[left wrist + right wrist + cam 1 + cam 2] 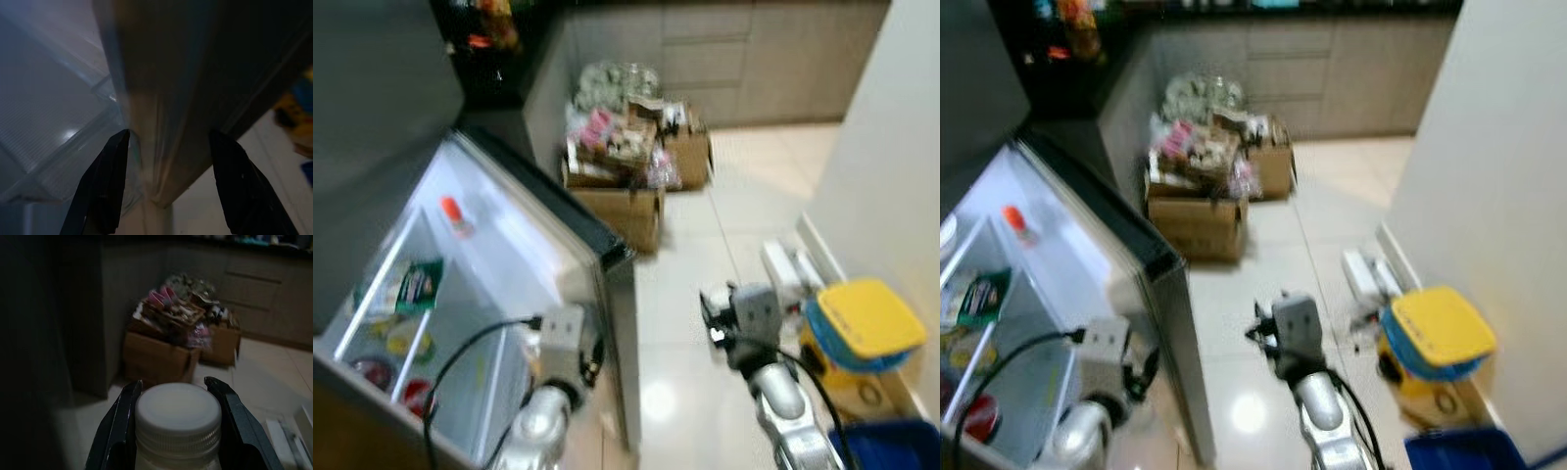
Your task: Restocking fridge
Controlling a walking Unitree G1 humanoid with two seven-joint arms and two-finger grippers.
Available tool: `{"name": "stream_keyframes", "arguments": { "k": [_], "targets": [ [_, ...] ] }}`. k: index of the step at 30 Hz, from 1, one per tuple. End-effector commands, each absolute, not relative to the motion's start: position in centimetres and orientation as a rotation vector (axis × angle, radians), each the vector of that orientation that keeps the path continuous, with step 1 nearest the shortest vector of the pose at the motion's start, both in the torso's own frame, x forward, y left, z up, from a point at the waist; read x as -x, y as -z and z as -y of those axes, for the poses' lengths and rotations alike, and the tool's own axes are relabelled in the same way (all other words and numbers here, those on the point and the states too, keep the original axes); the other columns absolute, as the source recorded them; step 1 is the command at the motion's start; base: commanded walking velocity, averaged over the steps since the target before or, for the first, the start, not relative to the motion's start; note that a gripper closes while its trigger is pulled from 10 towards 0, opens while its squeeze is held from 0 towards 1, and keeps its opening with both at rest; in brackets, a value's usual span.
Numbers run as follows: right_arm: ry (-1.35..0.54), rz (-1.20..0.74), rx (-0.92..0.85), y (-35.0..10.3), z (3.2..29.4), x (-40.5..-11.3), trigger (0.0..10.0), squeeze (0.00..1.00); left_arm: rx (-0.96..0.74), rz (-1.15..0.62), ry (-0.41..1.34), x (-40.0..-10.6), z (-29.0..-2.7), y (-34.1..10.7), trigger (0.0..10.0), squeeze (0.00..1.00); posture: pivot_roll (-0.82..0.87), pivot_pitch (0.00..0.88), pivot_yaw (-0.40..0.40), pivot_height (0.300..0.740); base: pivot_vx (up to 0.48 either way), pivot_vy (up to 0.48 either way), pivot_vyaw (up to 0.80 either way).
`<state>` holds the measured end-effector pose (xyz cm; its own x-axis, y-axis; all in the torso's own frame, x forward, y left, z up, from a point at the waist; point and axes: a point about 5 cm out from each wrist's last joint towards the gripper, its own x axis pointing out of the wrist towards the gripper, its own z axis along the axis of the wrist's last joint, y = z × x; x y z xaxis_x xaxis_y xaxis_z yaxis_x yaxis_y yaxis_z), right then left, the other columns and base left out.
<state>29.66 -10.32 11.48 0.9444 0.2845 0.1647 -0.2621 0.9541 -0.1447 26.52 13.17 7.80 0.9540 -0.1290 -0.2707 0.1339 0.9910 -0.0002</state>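
The fridge door (514, 245) stands open on my left. Its shelves hold a green packet (417, 284), a red-capped bottle (455, 215) and some red and yellow items lower down. My left gripper (168, 188) is open, its fingers (105, 186) astride the outer edge of the door (166, 122). My right gripper (177, 431) is shut on a bottle with a white screw cap (177, 413), held low over the tiled floor to the right of the door. In the head views that right gripper (715, 318) is blurred and the bottle cannot be made out.
Open cardboard boxes (626, 211) heaped with packaged goods stand on the floor ahead, against grey cabinets (754, 59). A yellow-lidded container (867, 318) and a blue bin (891, 446) sit by the white wall (891, 147) on the right. Pale tiled floor (685, 294) lies between.
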Motion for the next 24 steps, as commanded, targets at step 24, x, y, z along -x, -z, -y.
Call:
{"name": "stream_keyframes", "arguments": {
  "k": [24],
  "targets": [
    [-0.28,0.188,0.132,-11.4,10.4,-29.2,10.0,0.0,0.105,-0.17,0.289,-30.6,-7.7,-11.5,10.0,0.0,-0.1,0.116,0.036,0.74,0.0,0.0,0.0]
  ]
}}
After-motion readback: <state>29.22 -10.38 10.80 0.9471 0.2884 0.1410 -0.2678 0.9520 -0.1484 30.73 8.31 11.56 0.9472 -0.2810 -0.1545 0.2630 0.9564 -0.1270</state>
